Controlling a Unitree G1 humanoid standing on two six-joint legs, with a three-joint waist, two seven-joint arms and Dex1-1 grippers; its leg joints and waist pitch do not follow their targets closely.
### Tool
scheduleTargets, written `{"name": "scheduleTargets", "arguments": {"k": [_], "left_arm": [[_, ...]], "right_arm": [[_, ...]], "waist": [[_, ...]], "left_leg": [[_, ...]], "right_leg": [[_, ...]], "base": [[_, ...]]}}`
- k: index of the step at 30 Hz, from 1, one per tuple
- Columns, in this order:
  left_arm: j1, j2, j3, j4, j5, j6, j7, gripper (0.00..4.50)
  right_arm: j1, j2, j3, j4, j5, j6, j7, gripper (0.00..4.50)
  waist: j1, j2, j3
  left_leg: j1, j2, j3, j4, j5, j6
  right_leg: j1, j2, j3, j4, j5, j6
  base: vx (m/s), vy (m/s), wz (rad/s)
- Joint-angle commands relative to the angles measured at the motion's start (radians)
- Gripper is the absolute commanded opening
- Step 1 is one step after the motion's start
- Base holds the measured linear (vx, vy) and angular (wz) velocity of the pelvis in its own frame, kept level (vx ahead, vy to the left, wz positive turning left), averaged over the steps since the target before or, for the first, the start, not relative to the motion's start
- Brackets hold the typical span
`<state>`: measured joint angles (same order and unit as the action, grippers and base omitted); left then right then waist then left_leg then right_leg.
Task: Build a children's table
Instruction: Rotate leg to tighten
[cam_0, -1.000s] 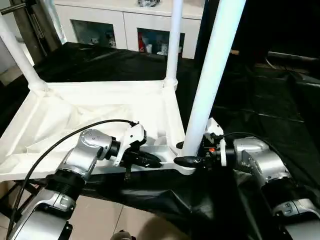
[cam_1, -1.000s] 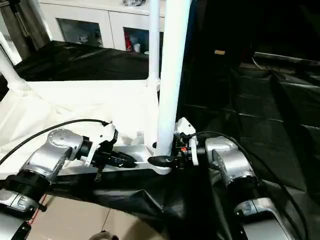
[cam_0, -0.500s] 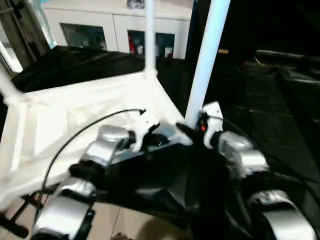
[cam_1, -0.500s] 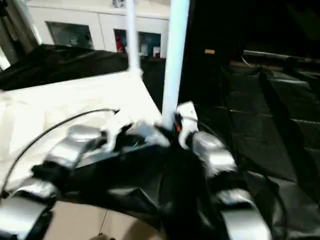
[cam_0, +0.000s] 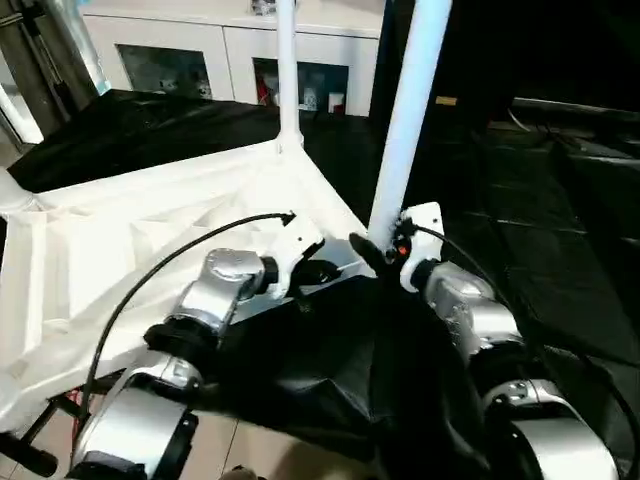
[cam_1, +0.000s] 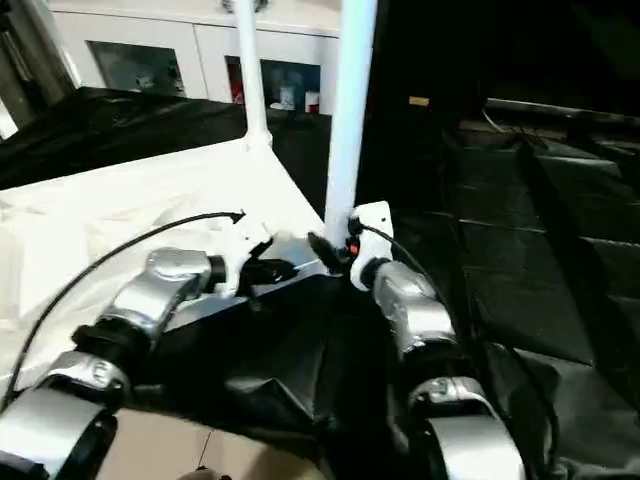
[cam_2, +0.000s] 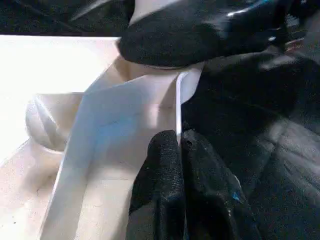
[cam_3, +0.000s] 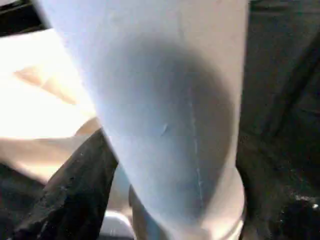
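The children's table lies upside down on black sheeting, its white ribbed top (cam_0: 150, 230) facing up. One leg (cam_0: 286, 70) stands in the far corner socket, and another leg (cam_0: 410, 110) rises from the near right corner. My left gripper (cam_0: 325, 270) is shut on the thin rim (cam_2: 178, 100) of the top beside that corner, its two black fingers (cam_2: 160, 170) pinching the edge. My right gripper (cam_0: 375, 250) sits at the base of the near leg (cam_3: 165, 100), which looms close in the right wrist view.
A white cabinet (cam_0: 230, 60) with glass doors stands behind the table. Black sheeting (cam_0: 540, 200) covers the surface to the right and hangs over the near edge above the tan floor (cam_0: 260, 450). A black cable (cam_0: 170, 265) loops over my left forearm.
The table has turned and shifted. Both grippers stay at the near right corner, and that corner now sits farther from me.
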<state>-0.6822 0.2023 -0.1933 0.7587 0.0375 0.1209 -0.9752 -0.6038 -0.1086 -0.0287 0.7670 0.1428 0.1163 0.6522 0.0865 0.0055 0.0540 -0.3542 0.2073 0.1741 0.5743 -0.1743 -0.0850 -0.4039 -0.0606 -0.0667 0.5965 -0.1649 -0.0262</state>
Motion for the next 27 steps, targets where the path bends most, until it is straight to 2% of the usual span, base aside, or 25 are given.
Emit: {"name": "scheduleTargets", "arguments": {"k": [1, 4, 5, 7, 8, 14, 19, 23, 27], "left_arm": [[-0.01, -0.046, -0.028, -0.075, -0.063, -0.058, -0.076, 0.0], [0.015, -0.017, -0.051, -0.115, -0.076, -0.056, -0.163, 0.0], [0.031, 0.006, -0.066, -0.14, -0.082, -0.055, -0.224, 0.0], [0.039, 0.019, -0.073, -0.151, -0.084, -0.054, -0.253, 0.0], [0.046, 0.031, -0.08, -0.16, -0.087, -0.055, -0.281, 0.0], [0.092, 0.093, -0.116, -0.222, -0.098, -0.018, -0.422, 0.0], [0.119, 0.122, -0.137, -0.273, -0.105, 0.009, -0.482, 0.0], [0.126, 0.127, -0.138, -0.287, -0.107, 0.018, -0.49, 0.0], [0.128, 0.128, -0.134, -0.294, -0.103, 0.026, -0.479, 0.0]], "right_arm": [[0.009, 0.05, 0.109, -0.025, -0.003, 0.013, 0.132, 3.61], [0.03, -0.006, 0.143, -0.073, 0.003, 0.026, 0.252, 3.61], [0.047, -0.048, 0.165, -0.113, 0.009, 0.046, 0.346, 3.61], [0.058, -0.071, 0.176, -0.137, 0.015, 0.052, 0.399, 3.61], [0.068, -0.093, 0.186, -0.16, 0.023, 0.057, 0.447, 3.61], [0.108, -0.203, 0.254, -0.232, 0.032, 0.1, 0.652, 3.61], [0.115, -0.219, 0.268, -0.251, 0.027, 0.129, 0.691, 3.61], [0.121, -0.225, 0.281, -0.274, 0.032, 0.153, 0.707, 3.27], [0.127, -0.227, 0.288, -0.289, 0.037, 0.171, 0.717, 3.04]], "waist": [[0.004, -0.003, -0.067], [0.009, -0.003, -0.067], [0.011, -0.001, -0.069], [0.012, -0.002, -0.069], [0.014, -0.001, -0.07], [0.026, -0.005, -0.066], [0.027, -0.004, -0.062], [0.028, -0.007, -0.063], [0.028, -0.006, -0.066]], "left_leg": [[0.001, 0.023, -0.002, -0.06, -0.193, 0.051], [0.002, 0.025, 0.0, -0.059, -0.189, 0.056], [0.003, 0.026, 0.001, -0.058, -0.186, 0.059], [-0.001, 0.026, 0.001, -0.057, -0.176, 0.069], [0.001, 0.027, 0.001, -0.056, -0.179, 0.069], [0.005, 0.029, 0.002, -0.058, -0.208, 0.067], [0.007, 0.029, 0.0, -0.061, -0.231, 0.049], [0.006, 0.029, -0.001, -0.062, -0.214, 0.047], [0.004, 0.028, -0.001, -0.059, -0.196, 0.051]], "right_leg": [[0.058, -0.079, 0.044, -0.07, -0.241, -0.194], [0.058, -0.076, 0.043, -0.068, -0.23, -0.204], [0.056, -0.077, 0.044, -0.066, -0.215, -0.211], [0.058, -0.074, 0.044, -0.062, -0.185, -0.215], [0.057, -0.077, 0.043, -0.062, -0.185, -0.22], [0.052, -0.077, 0.044, -0.069, -0.251, -0.209], [0.048, -0.079, 0.044, -0.077, -0.334, -0.187], [0.049, -0.077, 0.044, -0.075, -0.321, -0.18], [0.05, -0.077, 0.044, -0.071, -0.288, -0.187]], "base": [[0.0, 0.0, 0.0], [0.0, 0.0, 0.0], [0.0, 0.0, 0.0], [0.0, 0.0, 0.0], [0.0, 0.0, 0.0], [0.0, 0.0, 0.0], [0.0, 0.0, 0.0], [0.0, 0.0, 0.0], [0.0, 0.0, 0.0]]}}
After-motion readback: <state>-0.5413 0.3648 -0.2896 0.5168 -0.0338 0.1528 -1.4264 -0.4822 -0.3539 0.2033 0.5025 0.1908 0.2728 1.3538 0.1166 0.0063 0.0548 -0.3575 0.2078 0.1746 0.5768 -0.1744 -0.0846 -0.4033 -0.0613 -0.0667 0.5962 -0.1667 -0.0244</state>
